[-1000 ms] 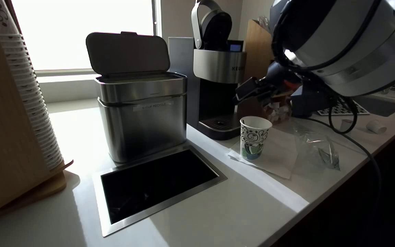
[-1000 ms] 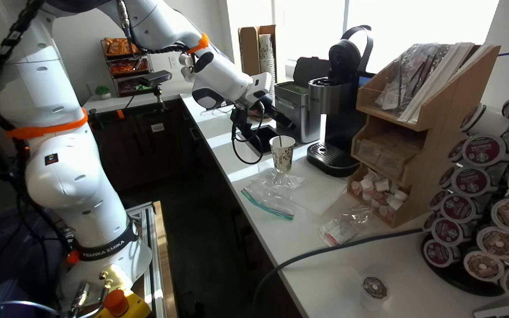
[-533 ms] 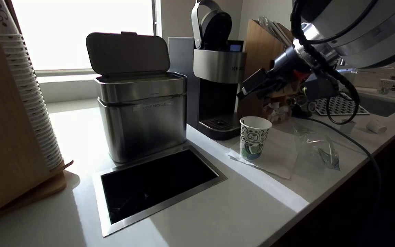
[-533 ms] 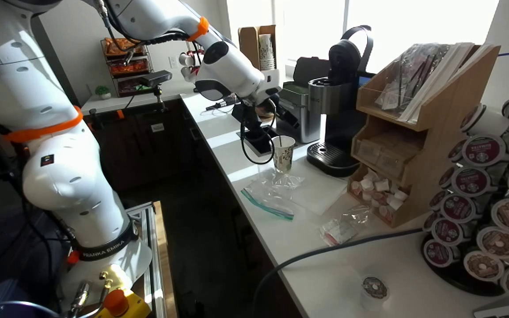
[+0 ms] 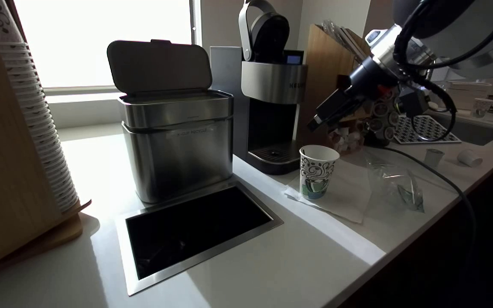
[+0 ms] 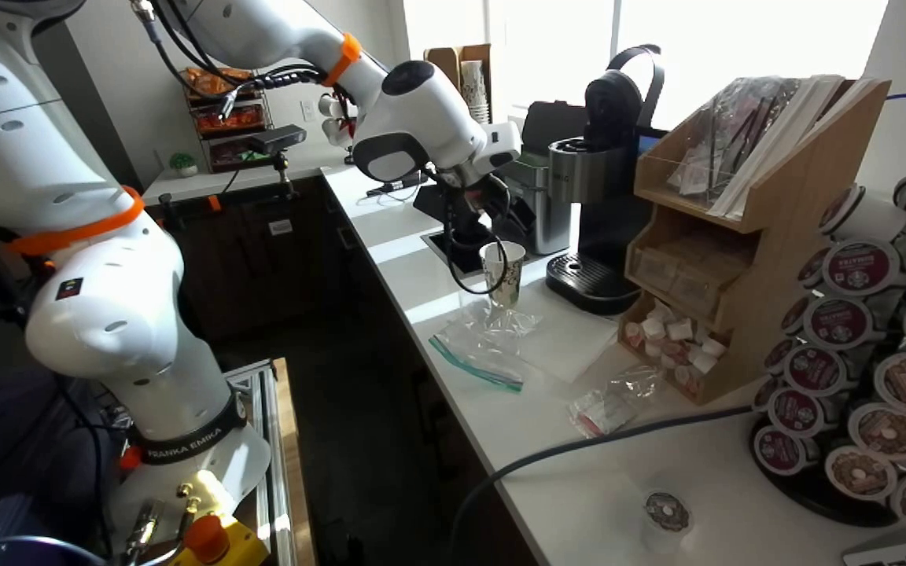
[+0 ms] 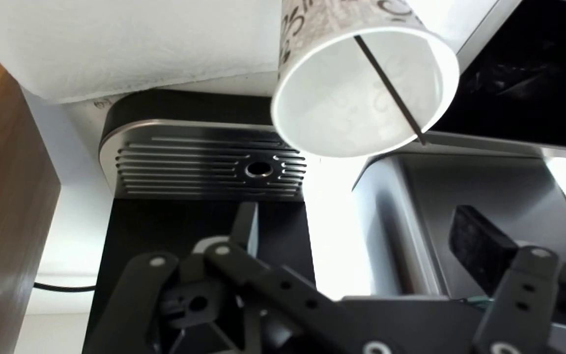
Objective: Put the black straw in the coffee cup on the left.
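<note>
The black straw (image 7: 390, 88) slants inside the patterned paper coffee cup (image 7: 354, 96), which presumably props it without help, so the claw (image 7: 363, 238) can hang nearby, spread wide and holding nothing.

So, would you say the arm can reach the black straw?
Probably yes: the gripper is open, and nothing visible blocks the black straw, whose tip passes the rim of the coffee cup.
</note>
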